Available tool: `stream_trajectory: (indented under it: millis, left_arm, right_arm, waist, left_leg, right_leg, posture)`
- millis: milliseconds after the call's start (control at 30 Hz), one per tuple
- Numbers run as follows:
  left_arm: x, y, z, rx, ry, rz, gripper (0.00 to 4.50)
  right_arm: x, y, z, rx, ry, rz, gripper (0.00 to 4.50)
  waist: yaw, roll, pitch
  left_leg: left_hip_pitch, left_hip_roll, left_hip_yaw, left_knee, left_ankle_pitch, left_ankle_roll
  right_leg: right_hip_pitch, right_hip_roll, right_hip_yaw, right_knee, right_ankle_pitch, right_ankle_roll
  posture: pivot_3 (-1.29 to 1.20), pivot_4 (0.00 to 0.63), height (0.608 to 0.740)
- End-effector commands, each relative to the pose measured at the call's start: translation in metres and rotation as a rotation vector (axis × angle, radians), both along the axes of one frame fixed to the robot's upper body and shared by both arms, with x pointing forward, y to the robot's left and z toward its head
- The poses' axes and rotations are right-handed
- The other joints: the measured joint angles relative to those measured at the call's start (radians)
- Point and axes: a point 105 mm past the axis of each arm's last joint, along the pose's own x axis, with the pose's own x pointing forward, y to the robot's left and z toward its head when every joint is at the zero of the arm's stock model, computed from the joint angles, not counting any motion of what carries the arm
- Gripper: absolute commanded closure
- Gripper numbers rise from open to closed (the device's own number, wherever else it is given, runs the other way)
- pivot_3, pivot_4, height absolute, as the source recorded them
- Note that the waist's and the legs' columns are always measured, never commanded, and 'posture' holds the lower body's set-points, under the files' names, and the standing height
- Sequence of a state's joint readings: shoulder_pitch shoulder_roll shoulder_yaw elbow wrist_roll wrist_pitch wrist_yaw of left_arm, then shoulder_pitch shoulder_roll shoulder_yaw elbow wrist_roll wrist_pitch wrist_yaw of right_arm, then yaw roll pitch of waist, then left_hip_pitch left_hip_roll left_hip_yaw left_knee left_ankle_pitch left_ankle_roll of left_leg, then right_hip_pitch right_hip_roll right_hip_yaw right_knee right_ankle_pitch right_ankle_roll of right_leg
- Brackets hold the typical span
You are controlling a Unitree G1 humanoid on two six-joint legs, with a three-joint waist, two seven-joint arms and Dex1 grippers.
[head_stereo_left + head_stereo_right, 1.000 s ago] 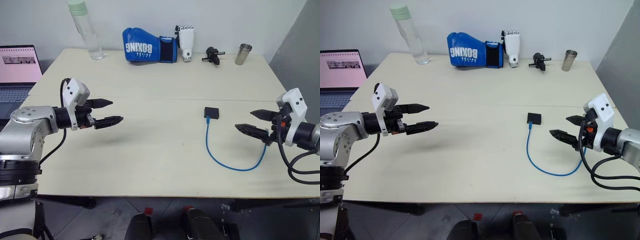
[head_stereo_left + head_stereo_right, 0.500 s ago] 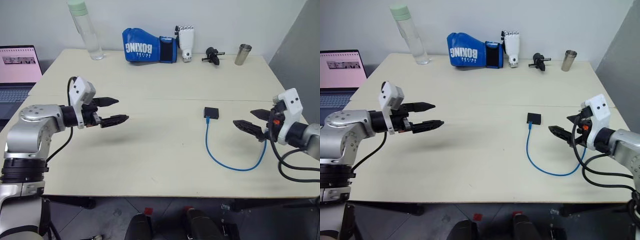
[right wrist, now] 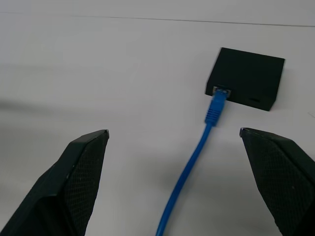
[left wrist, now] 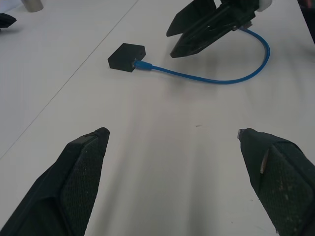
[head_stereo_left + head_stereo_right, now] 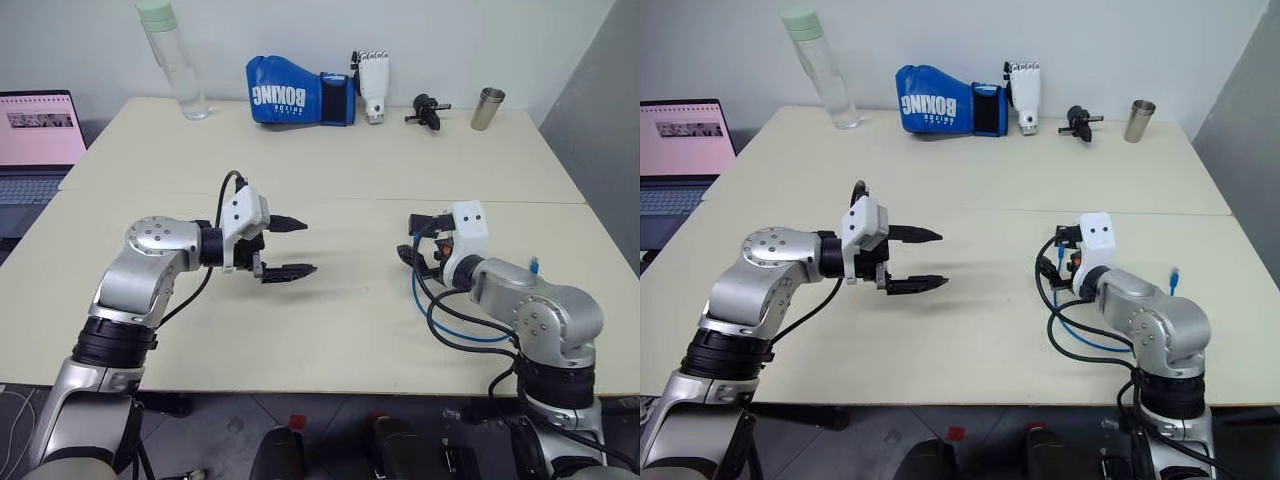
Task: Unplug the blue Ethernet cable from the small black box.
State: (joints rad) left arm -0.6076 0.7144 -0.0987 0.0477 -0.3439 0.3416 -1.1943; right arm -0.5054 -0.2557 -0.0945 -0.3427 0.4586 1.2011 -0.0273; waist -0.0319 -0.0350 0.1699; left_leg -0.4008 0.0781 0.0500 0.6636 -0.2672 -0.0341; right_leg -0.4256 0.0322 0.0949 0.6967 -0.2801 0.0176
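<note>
The small black box (image 3: pixel 246 78) lies flat on the cream table (image 5: pixel 330 330), also seen in the left wrist view (image 4: pixel 127 56). The blue Ethernet cable (image 3: pixel 197 162) is plugged into the box's near edge by its plug (image 3: pixel 216 105). From there it loops back over the table (image 4: pixel 216 78), its free plug (image 5: pixel 535 265) lying to the right. My right gripper (image 5: pixel 406 235) is open just short of the box, one finger to each side of the cable (image 3: pixel 173 132). My left gripper (image 5: pixel 310 245) hangs open above the table's middle, pointing at the box from well to its left.
Along the table's far edge stand a clear bottle (image 5: pixel 170 55), a blue boxing glove (image 5: pixel 295 100), a white robotic hand (image 5: pixel 372 85), a black bolt-like gadget (image 5: pixel 427 108) and a steel cup (image 5: pixel 487 108). An open laptop (image 5: pixel 35 140) sits off the left side.
Both arms have swung inward. The right gripper came from the table's right edge to just before the box. The left gripper moved right toward the middle. Both stayed open.
</note>
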Motion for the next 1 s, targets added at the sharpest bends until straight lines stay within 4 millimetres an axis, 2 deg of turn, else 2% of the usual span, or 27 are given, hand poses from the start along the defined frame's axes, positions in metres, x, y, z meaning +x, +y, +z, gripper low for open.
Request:
stream_trajectory:
  millis: [33, 267, 533, 633, 667, 733, 1000]
  left_arm:
    - [-0.004, -0.009, 0.01, -0.007, -0.058, -0.028, 0.02]
    - [-0.006, -0.01, 0.018, -0.022, -0.071, -0.02, 0.02]
    - [-0.007, -0.006, 0.019, -0.012, -0.077, 0.002, 0.02]
    - [-0.006, -0.006, 0.022, -0.011, -0.085, 0.008, 0.0]
    - [-0.006, -0.005, 0.023, -0.012, -0.086, 0.01, 0.0]
    - [-0.005, -0.005, 0.023, -0.012, -0.086, 0.013, 0.0]
    - [-0.003, -0.003, 0.024, -0.012, -0.089, 0.027, 0.0]
  right_arm:
    - [0.019, -0.006, 0.002, -0.028, -0.056, -0.111, 0.0]
    - [0.033, 0.008, -0.01, 0.03, -0.052, -0.144, 0.0]
    - [0.038, 0.013, -0.038, -0.017, -0.019, -0.13, 0.0]
    - [0.039, 0.016, -0.045, -0.029, -0.02, -0.119, 0.51]
    - [0.04, 0.016, -0.045, -0.032, -0.026, -0.116, 0.84]
    - [0.044, 0.016, -0.046, -0.038, -0.033, -0.121, 1.2]
    - [0.049, 0.009, -0.043, -0.072, -0.076, -0.12, 3.14]
  waist:
    - [-0.001, 0.0, 0.0]
    - [-0.003, 0.0, 0.0]
    - [-0.004, 0.0, 0.0]
    - [-0.007, 0.0, 0.0]
    - [-0.008, 0.0, 0.0]
    - [-0.01, 0.0, 0.0]
    - [-0.025, 0.0, 0.0]
  left_leg:
    - [0.0, 0.0, 0.0, 0.0, 0.0, 0.0]
    - [0.0, 0.0, 0.0, -0.001, 0.0, 0.0]
    - [0.0, 0.0, 0.0, -0.001, 0.0, 0.0]
    - [0.0, 0.0, 0.0, 0.0, 0.0, 0.0]
    - [0.0, 0.0, 0.0, 0.0, 0.0, 0.0]
    - [0.0, 0.0, 0.0, 0.0, 0.0, 0.0]
    - [0.001, 0.0, 0.0, 0.0, 0.0, 0.0]
  right_leg:
    - [0.0, 0.0, 0.0, 0.0, 0.0, 0.0]
    - [-0.001, 0.0, 0.0, 0.0, 0.0, 0.0]
    - [-0.001, 0.0, 0.0, 0.0, 0.0, 0.0]
    - [-0.001, 0.0, 0.0, 0.0, 0.0, 0.0]
    - [0.0, 0.0, 0.0, 0.0, 0.0, 0.0]
    - [0.0, 0.0, 0.0, 0.001, 0.0, 0.0]
    - [0.0, 0.0, 0.0, 0.001, 0.0, 0.0]
  posture:
    - [0.0, 0.15, 0.74]
    - [0.0, 0.15, 0.74]
    - [0.0, 0.15, 0.74]
    - [0.0, 0.15, 0.74]
    - [0.0, 0.15, 0.74]
    - [0.0, 0.15, 0.74]
    - [0.0, 0.15, 0.74]
